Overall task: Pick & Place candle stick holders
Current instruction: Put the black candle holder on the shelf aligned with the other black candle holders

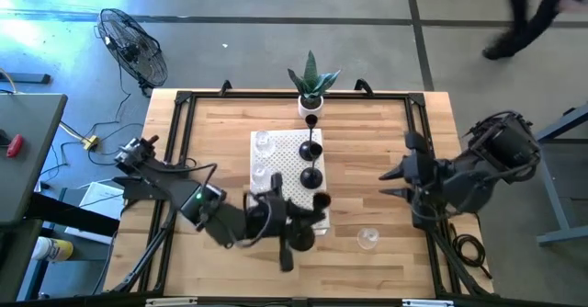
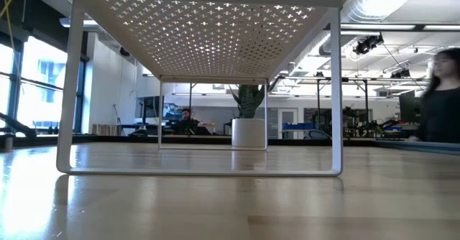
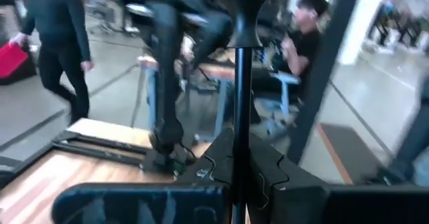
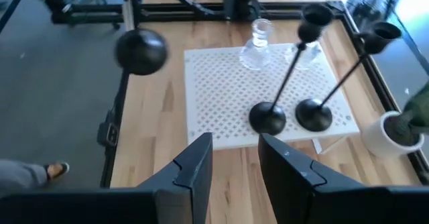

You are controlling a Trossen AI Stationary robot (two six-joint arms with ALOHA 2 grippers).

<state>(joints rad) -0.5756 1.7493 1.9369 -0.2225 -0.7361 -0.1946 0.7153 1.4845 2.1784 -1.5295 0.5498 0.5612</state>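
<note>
Left gripper (image 1: 308, 217) clamped on a black candle stick holder (image 1: 321, 199), its stem vertical.

2 more black holders (image 4: 268, 117) stand upright on the white perforated stand (image 4: 221, 96) with 2 glass cups (image 4: 258, 43); 1 glass cup (image 1: 367, 239) sits on the table (image 1: 386, 142). Right gripper (image 4: 234, 157) hangs part open, empty.

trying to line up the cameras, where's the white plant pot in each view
High view: the white plant pot stands at the table's far edge, just beyond the white rack.
Low view: centre of the picture, seen under the rack's top.
Left wrist view: not in it.
Right wrist view: at the right edge, past the rack.
Shared landmark: the white rack, in all but the left wrist view.
</note>
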